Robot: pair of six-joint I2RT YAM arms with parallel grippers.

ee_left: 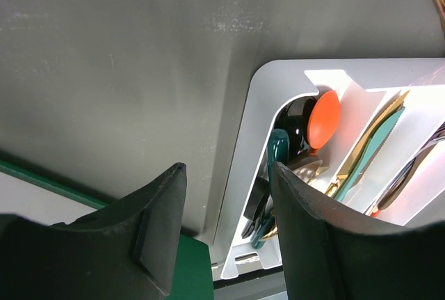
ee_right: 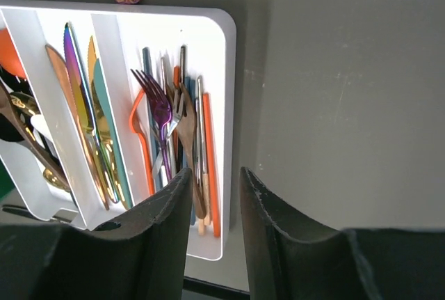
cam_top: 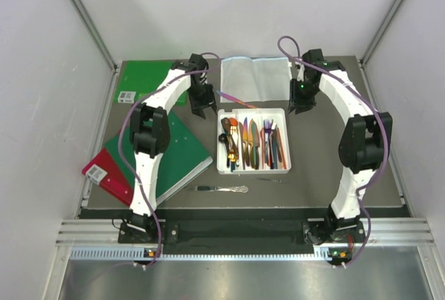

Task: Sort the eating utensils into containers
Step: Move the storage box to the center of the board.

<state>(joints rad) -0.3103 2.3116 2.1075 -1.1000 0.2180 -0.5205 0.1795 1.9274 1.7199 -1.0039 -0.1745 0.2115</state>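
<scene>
Midway across the tabletop, a little toward the near edge, sits the white tray (cam_top: 288, 148), already loaded. It holds spoons (ee_left: 323, 119) in its left compartment, knives (ee_right: 80, 98) in the middle ones, and forks (ee_right: 161, 115) with chopsticks (ee_right: 207, 161) at the right.

Three pieces lie outside it:
- a silver knife (cam_top: 222, 188) between the tray and the near edge
- a thin dark piece (cam_top: 271, 180) just off the tray's near rim, too small to identify
- an iridescent piece (cam_top: 233, 98) off its far-left corner

The sorting looks nearly done, with these strays left to collect.

The left gripper (ee_left: 228, 175) hangs over the tray's far-left corner, fingers wide apart and empty. The right gripper (ee_right: 215, 175) hovers off the far-right corner, its gap narrow and holding nothing.

The iridescent piece lies nearest the left gripper, so a short reach toward the far edge and a low pinch on the flat handle seems the likely next move.

Bare table runs along the right edge and the near edge. Green books (cam_top: 177, 150) crowd the left side, and a white sheet (cam_top: 254, 77) covers the far edge.
</scene>
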